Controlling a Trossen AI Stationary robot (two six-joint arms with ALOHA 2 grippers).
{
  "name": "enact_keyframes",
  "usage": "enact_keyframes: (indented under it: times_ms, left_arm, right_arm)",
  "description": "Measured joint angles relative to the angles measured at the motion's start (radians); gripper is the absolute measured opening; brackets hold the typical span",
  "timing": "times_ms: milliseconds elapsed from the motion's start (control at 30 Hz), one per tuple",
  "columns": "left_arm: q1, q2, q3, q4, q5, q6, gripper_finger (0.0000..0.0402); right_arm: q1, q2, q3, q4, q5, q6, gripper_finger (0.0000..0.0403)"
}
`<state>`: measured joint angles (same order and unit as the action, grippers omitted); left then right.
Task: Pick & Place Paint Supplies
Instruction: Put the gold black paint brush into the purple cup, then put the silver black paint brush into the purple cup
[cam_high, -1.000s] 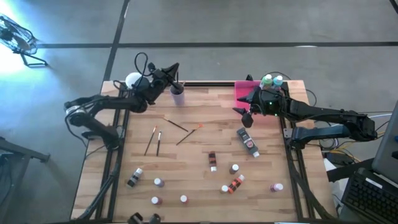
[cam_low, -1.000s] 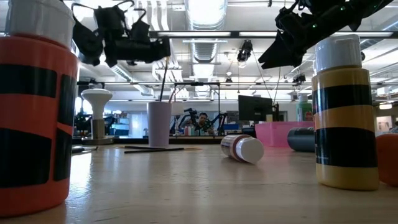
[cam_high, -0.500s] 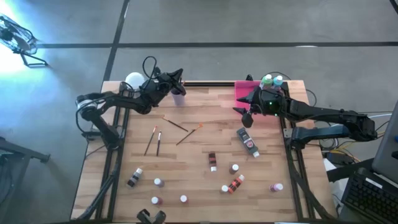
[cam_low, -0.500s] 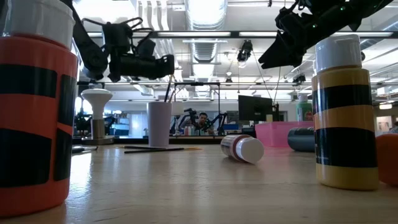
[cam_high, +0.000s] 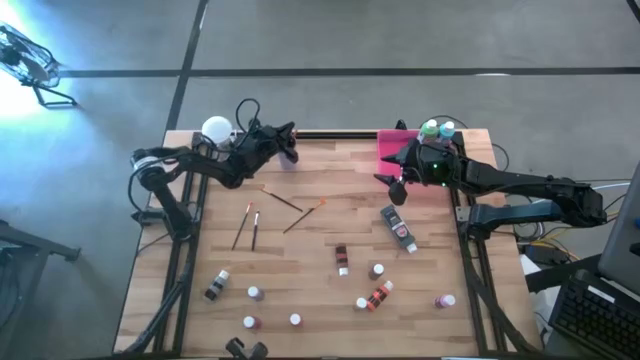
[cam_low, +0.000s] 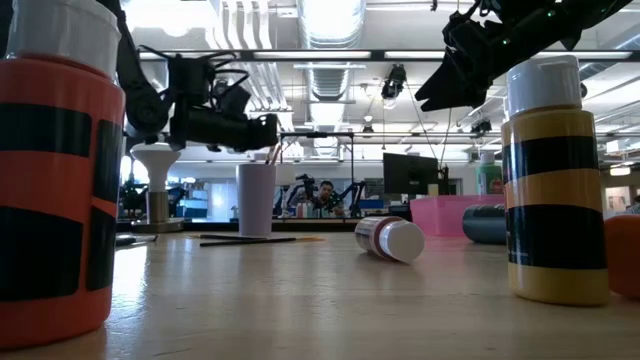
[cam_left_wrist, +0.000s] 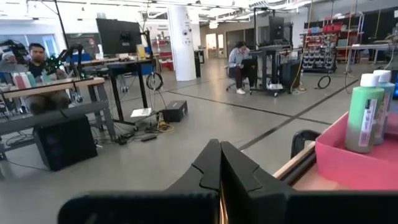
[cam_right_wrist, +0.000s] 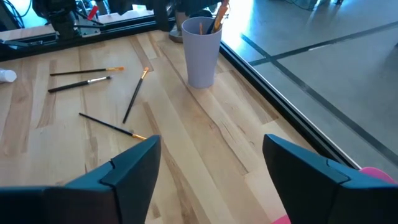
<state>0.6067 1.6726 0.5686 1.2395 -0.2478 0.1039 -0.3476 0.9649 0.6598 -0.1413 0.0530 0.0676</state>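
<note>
While the left gripper (cam_high: 290, 132) hangs directly over the lilac plastic cup (cam_right_wrist: 201, 52) at the far edge of the pale wooden slat table (cam_high: 300, 260), its two dark fingers (cam_left_wrist: 211, 168) are pressed together with only a thin seam between them, and a thin orange-tipped brush (cam_right_wrist: 217, 15) stands tilted inside that cup just beneath them. Whether the fingers touch that brush cannot be told. Four more thin long-handled brushes (cam_right_wrist: 134, 94) lie flat on the boards near the cup, two apart at an angle and two side by side farther toward the left arm. The right gripper (cam_high: 398, 185) hovers above the table beside the flat pink rectangular tray (cam_high: 393, 145), its fingers spread wide and empty. A green and a light blue white-capped bottle (cam_left_wrist: 364, 111) stand upright in the tray. A dark tube (cam_high: 398, 229) lies on the boards near the right gripper, and small white-capped paint bottles (cam_high: 377, 271) are scattered over the near half, some upright, some toppled.
</note>
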Motion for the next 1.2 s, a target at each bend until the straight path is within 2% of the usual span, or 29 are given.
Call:
enact_keyframes:
  times_ms: [467,733,900,1200]
  left_arm:
    - [0.0,0.0,-0.021,-0.044,0.003,-0.008,0.0003]
    - [0.0,-0.001,-0.021,-0.087,0.003,-0.008,0.0046]
    - [-0.001,-0.023,-0.021,-0.077,0.007,-0.008,0.007]
    - [-0.002,-0.16,-0.021,-0.071,0.037,-0.01,0.012]
  right_arm:
    - [0.0,0.0,0.0,0.0,0.0,0.0,0.0333]
    - [0.0,0.0,0.0,0.001,0.0,0.0,0.036]
    - [0.0,0.0,0.0,0.001,0.0,0.0,0.0363]
    - [0.0,0.0,0.0,0.001,0.0,0.0,0.0363]
